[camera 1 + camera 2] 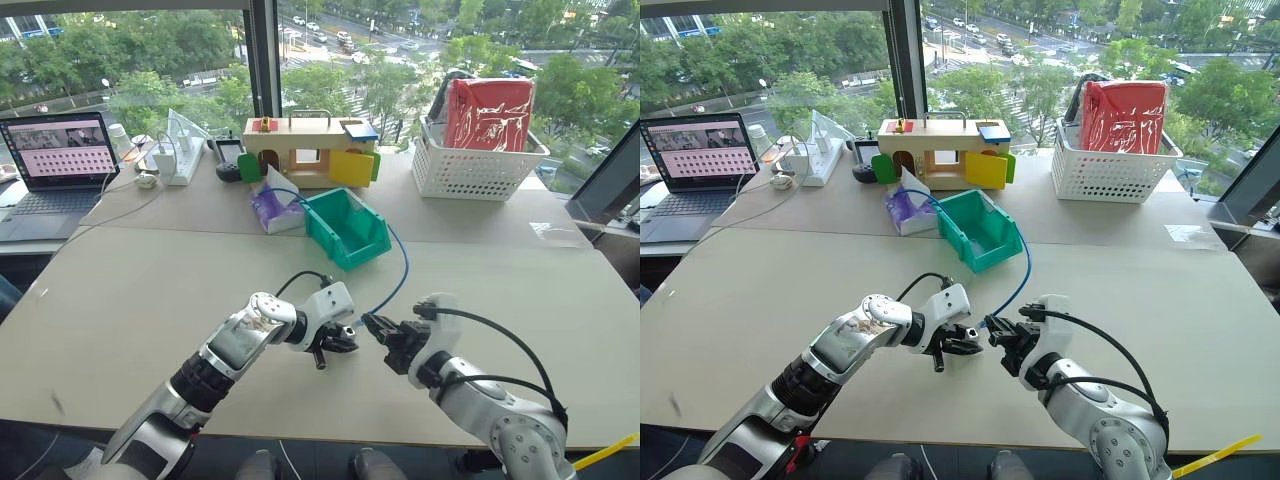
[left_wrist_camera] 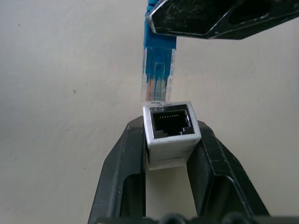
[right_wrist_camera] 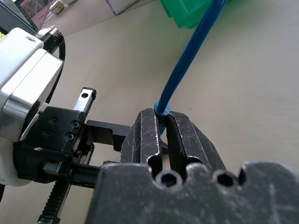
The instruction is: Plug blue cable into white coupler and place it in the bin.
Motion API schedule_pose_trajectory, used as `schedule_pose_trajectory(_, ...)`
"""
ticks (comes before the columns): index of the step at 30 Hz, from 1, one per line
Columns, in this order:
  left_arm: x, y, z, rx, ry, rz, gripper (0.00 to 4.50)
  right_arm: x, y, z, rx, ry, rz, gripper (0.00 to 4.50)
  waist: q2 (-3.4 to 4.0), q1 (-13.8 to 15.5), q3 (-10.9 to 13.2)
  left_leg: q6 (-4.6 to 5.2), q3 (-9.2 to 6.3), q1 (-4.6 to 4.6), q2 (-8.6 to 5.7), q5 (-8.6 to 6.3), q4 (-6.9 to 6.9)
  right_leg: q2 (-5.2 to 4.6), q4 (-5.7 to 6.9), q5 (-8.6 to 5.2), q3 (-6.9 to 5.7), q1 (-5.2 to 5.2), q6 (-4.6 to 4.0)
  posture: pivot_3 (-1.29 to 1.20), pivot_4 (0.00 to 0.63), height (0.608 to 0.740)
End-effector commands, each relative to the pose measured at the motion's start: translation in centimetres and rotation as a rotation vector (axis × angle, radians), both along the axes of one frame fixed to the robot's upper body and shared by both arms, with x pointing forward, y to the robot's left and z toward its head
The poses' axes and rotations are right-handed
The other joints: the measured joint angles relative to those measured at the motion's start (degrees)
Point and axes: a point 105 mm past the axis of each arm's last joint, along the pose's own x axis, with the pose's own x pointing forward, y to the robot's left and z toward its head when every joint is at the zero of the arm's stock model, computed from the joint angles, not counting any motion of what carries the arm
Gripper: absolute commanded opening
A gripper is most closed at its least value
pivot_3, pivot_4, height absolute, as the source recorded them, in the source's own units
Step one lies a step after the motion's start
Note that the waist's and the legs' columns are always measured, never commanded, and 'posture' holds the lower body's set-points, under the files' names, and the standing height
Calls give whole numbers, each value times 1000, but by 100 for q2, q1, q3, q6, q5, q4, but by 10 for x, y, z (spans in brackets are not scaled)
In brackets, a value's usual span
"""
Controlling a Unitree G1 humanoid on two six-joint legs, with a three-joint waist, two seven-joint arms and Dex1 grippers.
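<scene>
Near the front edge of the table [image 1: 150, 290], the two grippers meet tip to tip. The left gripper [image 2: 169, 154] is clamped on the white coupler [image 2: 170, 135], whose dark socket faces outward. The right gripper [image 3: 162, 135] pinches the blue cable [image 3: 187, 60] just behind its clear plug [image 2: 158, 84], and the plug tip sits right at the coupler's rim, not inside the socket. From there the cable arcs back to the green bin [image 1: 345, 228] standing farther up the table.
</scene>
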Motion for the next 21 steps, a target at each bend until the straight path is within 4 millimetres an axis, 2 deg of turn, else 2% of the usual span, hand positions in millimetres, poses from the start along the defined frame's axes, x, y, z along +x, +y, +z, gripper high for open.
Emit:
schedule_pose_trajectory(1, -4, -1, -11, 34, 48, 1, 737, -7, 3, 2, -17, 6, 39, 0, 0, 2, -2, 0, 0, 0, 0, 0, 0, 0, 0, 0, 0, 1, 0, 0, 150, 740)
schedule_pose_trajectory(7, -5, -4, -10, 34, 57, -1, 737, -2, 5, 24, 125, -55, 6, 0, 0, 10, -3, 0, -2, -1, -1, 0, 1, 0, 1, -1, -1, 0, 2, 0, 150, 740)
schedule_pose_trajectory(21, -5, -4, -11, 43, 63, 14, 737, -7, 5, 10, 50, 17, 34, 0, 0, 19, -3, 0, -3, 1, -2, 0, 2, -1, 1, -1, -1, 2, 2, 0, 150, 740)
